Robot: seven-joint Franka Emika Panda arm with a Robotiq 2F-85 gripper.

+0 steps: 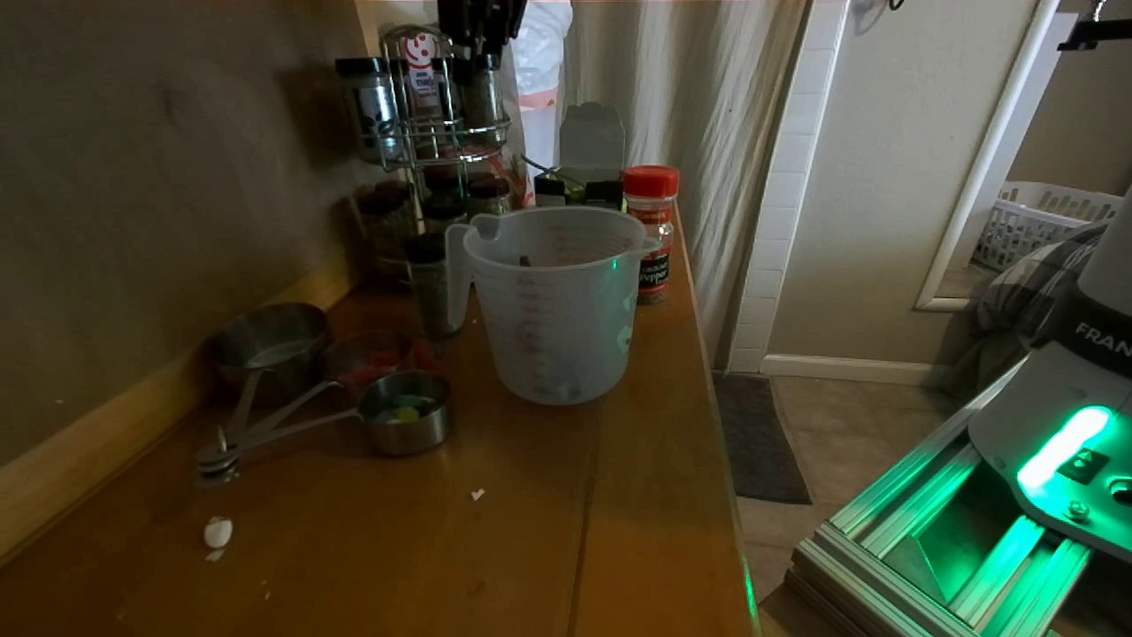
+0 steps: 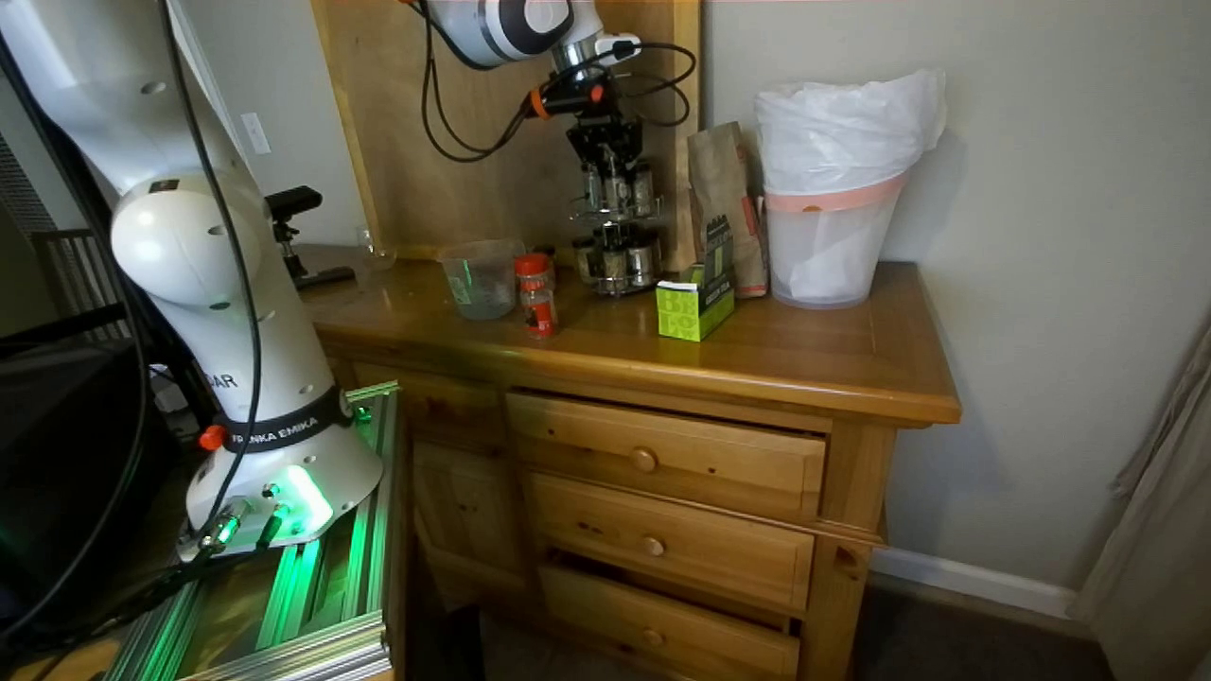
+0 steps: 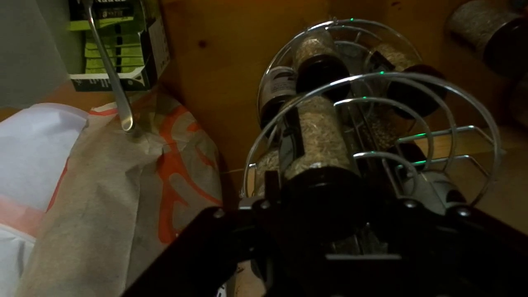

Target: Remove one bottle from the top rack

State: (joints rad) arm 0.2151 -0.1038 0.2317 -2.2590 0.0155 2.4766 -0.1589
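The top rack (image 3: 381,75) is the upper wire tier of a small two-tier spice rack, and it also shows in both exterior views (image 1: 433,159) (image 2: 591,218). It holds several dark-lidded glass jars. My gripper (image 3: 336,189) points down over it, at lid height. In the wrist view a jar with pale flakes (image 3: 324,136) stands upright on the upper tier, its black lid between the jaws. One fingertip is close beside the lid; the opposite one is lost in dark, so contact is unclear. The gripper sits above the jars in both exterior views (image 1: 484,40) (image 2: 605,156).
A brown paper bag (image 3: 103,185) and an open green box (image 2: 693,307) stand beside the rack. A bin with a white liner (image 2: 833,170) is farther along. A translucent jug (image 1: 557,301), a red-capped pepper jar (image 1: 653,203), a loose jar (image 1: 438,287) and metal cups (image 1: 407,416) share the top.
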